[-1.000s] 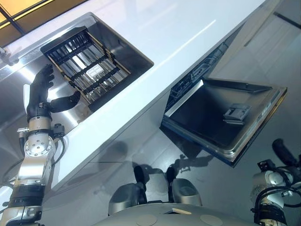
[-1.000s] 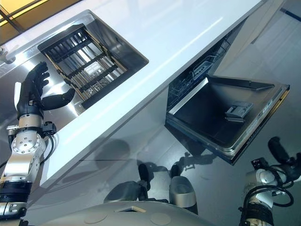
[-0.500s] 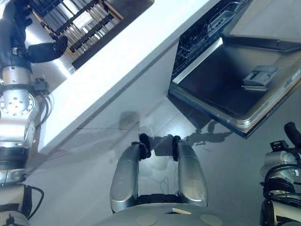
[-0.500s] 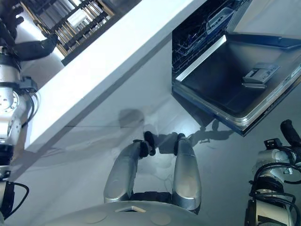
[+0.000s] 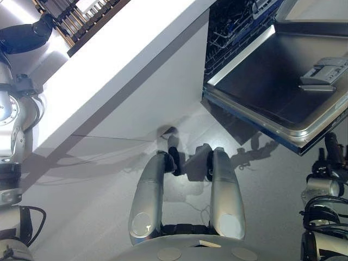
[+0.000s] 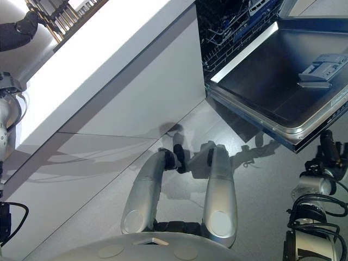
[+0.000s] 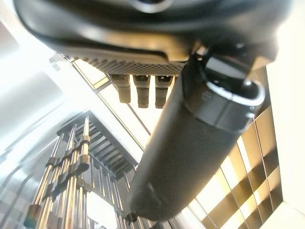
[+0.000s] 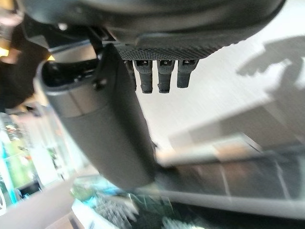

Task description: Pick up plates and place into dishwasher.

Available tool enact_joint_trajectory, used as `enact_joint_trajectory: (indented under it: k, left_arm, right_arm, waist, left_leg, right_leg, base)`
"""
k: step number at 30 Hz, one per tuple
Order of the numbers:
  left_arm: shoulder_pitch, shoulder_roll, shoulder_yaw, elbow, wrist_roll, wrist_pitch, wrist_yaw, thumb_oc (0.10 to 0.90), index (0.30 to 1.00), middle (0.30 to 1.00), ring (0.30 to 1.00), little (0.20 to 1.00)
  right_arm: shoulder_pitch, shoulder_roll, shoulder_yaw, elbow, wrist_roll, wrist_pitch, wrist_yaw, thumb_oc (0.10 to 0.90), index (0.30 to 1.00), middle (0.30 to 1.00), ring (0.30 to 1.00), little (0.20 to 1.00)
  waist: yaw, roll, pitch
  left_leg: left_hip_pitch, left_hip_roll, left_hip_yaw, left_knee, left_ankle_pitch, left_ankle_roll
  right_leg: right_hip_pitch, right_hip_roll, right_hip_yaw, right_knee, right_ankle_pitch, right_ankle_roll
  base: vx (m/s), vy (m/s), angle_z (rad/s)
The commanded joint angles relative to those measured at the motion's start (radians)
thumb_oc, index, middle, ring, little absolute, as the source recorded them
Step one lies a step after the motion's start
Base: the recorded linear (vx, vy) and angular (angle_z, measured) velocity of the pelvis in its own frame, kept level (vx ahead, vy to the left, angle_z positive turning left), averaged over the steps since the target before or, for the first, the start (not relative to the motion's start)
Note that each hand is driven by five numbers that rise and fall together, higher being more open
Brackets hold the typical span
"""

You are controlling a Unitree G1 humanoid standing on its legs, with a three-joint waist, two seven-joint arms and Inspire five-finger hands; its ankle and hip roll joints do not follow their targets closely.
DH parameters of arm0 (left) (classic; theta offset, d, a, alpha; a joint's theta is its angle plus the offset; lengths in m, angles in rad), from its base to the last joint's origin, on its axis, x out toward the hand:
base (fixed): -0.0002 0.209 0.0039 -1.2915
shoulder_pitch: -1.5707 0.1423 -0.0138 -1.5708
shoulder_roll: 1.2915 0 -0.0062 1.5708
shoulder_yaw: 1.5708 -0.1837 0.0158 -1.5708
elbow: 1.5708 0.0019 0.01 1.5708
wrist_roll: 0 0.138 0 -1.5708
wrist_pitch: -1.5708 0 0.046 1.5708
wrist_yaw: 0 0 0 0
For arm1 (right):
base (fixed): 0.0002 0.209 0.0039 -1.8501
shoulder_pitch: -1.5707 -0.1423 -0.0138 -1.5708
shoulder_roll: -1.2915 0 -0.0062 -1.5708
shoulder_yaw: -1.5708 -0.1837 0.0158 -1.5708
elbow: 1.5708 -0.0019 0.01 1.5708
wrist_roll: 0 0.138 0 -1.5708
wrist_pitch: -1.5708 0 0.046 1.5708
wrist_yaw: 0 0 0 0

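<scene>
No plate shows in any view. The dishwasher stands open at the right, its steel door (image 5: 266,87) folded down flat and its wire rack (image 5: 234,24) inside. My left hand (image 5: 24,37) is held over the steel sink at the upper left, open and empty, with straight fingers (image 7: 143,90) and the thumb (image 7: 190,143) stretched out. A dark dish rack (image 7: 71,162) lies in the sink just past it. My right hand (image 5: 333,151) hangs low beside the door's front edge, open, with straight fingers (image 8: 162,74) and nothing in it.
A long white counter (image 5: 125,54) runs between the sink and the dishwasher, with a white cabinet front (image 5: 152,103) under it. The lowered door juts out over the grey floor (image 5: 81,206). A detergent compartment (image 5: 321,70) sits on the door's inner face.
The camera has tilted down, so the sink and counter have slid toward the top edge and more floor shows. The left hand keeps its place, the right hand has dropped lower, and both stay open.
</scene>
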Motion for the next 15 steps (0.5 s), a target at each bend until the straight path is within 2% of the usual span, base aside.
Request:
enact_joint_trajectory:
  k: [1, 4, 5, 6, 10, 15]
  left_arm:
    - [0.054, -0.119, -0.046, -0.013, 0.012, -0.085, 0.011, 0.800, 0.900, 0.900, 0.900, 0.900]
    - [0.059, -0.116, -0.042, -0.014, 0.016, -0.090, 0.003, 0.800, 0.900, 0.900, 0.900, 0.900]
    - [0.059, -0.117, -0.041, -0.014, 0.015, -0.092, -0.002, 0.800, 0.900, 0.900, 0.900, 0.900]
    - [0.061, -0.117, -0.041, -0.015, 0.015, -0.092, -0.003, 0.800, 0.900, 0.900, 0.900, 0.900]
    - [0.067, -0.114, -0.045, -0.011, 0.018, -0.106, -0.005, 0.800, 0.900, 0.900, 0.900, 0.900]
    - [0.073, -0.109, -0.056, -0.014, 0.031, -0.118, -0.014, 0.800, 0.900, 0.900, 0.900, 0.900]
  right_arm:
    - [-0.042, -0.052, 0.046, -0.014, 0.012, 0.085, 0.288, 0.800, 0.900, 0.900, 0.900, 0.900]
    - [-0.058, -0.040, 0.084, -0.057, 0.009, 0.172, 0.454, 0.800, 0.900, 0.900, 0.900, 0.900]
    - [-0.069, -0.037, 0.110, -0.097, -0.015, 0.214, 0.503, 0.800, 0.900, 0.900, 0.900, 0.900]
    - [-0.070, -0.035, 0.115, -0.107, -0.018, 0.221, 0.501, 0.800, 0.900, 0.900, 0.900, 0.900]
    - [-0.111, -0.047, 0.191, -0.242, -0.078, 0.308, 0.520, 0.800, 0.900, 0.900, 0.900, 0.900]
    - [-0.189, -0.114, 0.256, -0.336, -0.078, 0.377, 0.567, 0.800, 0.900, 0.900, 0.900, 0.900]
  waist:
    - [0.000, -0.018, 0.015]
    - [0.011, -0.025, 0.015]
    - [0.019, -0.029, 0.014]
    - [0.019, -0.030, 0.015]
    - [0.037, -0.039, 0.015]
    - [0.061, -0.046, 0.015]
  left_leg:
    - [0.025, -0.031, -0.014, 0.058, -0.122, 0.024]
    - [0.026, -0.033, -0.023, 0.058, -0.121, 0.020]
    - [0.035, -0.040, -0.037, 0.060, -0.140, 0.014]
    - [0.027, -0.035, -0.030, 0.051, -0.116, 0.017]
    - [0.036, -0.035, -0.043, 0.020, -0.095, 0.013]
    - [0.045, -0.042, -0.059, -0.018, -0.070, 0.011]
  right_leg:
    - [0.031, 0.040, -0.110, -0.006, -0.013, -0.067]
    - [0.033, 0.036, -0.114, -0.013, -0.003, -0.061]
    - [0.044, 0.039, -0.107, -0.012, -0.016, -0.049]
    - [0.038, 0.033, -0.117, -0.023, 0.007, -0.056]
    - [0.046, 0.034, -0.116, -0.051, 0.035, -0.044]
    - [0.055, 0.036, -0.120, -0.083, 0.062, -0.035]
  base:
    - [0.02, -0.024, 0.03]
    - [0.05, -0.018, 0.09]
    - [0.02, -0.012, 0.07]
    - [0.00, 0.000, 0.00]
    - [0.01, 0.003, -0.02]
    - [0.03, 0.027, -0.21]
